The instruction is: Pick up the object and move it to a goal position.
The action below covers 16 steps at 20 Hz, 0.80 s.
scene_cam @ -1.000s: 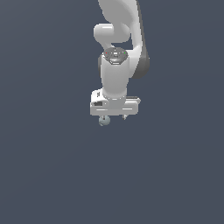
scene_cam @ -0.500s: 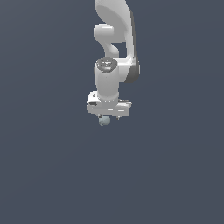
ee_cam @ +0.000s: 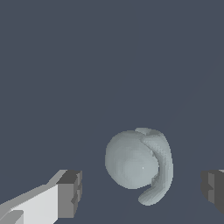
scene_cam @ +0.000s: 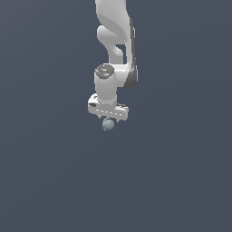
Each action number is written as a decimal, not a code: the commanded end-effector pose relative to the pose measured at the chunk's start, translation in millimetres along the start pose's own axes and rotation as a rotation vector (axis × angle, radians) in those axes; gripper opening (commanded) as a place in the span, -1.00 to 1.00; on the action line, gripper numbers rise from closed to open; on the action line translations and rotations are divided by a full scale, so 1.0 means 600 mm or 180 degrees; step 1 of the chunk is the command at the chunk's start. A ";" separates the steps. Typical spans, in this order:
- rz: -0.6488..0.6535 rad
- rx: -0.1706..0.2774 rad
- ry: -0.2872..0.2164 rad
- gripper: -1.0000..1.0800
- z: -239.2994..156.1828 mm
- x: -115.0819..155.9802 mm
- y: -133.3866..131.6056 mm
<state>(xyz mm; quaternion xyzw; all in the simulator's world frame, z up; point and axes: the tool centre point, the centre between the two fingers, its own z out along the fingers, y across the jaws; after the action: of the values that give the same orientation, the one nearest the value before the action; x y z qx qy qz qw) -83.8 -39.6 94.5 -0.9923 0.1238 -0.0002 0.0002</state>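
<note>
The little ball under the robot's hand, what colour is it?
The ball is pale grey-blue; the wrist view shows it best.

Ball [ee_cam: 131,162]: smooth, pale grey-blue, soft satin sheen, no texture; a curved ridge of the same finish wraps one side of it. Sits between the finger pads [ee_cam: 70,194], which look matt dark grey and rubber-like, blocky. Hand [scene_cam: 108,118] body: white, smooth, hard-plastic look, slight gloss. Arm [scene_cam: 115,41] above the hand: same glossy white shell, dark grey matt band at the joint. Background under the hand: flat, matt slate grey, featureless.
</note>
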 end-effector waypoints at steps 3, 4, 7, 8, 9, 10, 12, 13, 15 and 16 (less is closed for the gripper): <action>0.0074 -0.0002 -0.0001 0.92 0.009 -0.010 0.008; 0.0076 -0.0002 -0.0001 0.92 0.009 -0.010 0.009; 0.0063 -0.0002 -0.0003 0.92 0.010 -0.009 0.007; 0.0063 -0.0002 -0.0003 0.92 0.012 -0.009 0.007; 0.0063 -0.0002 -0.0003 0.92 0.016 -0.009 0.007; 0.0065 -0.0002 -0.0003 0.92 0.020 -0.009 0.008; 0.0067 -0.0002 -0.0002 0.92 0.032 -0.010 0.008; 0.0067 -0.0002 -0.0002 0.92 0.040 -0.010 0.008; 0.0070 -0.0002 -0.0002 0.92 0.056 -0.011 0.008; 0.0072 -0.0002 -0.0002 0.92 0.064 -0.012 0.009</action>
<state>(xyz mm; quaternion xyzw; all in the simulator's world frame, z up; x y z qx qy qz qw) -91.2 -42.7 63.3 -0.9909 0.1347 0.0000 0.0000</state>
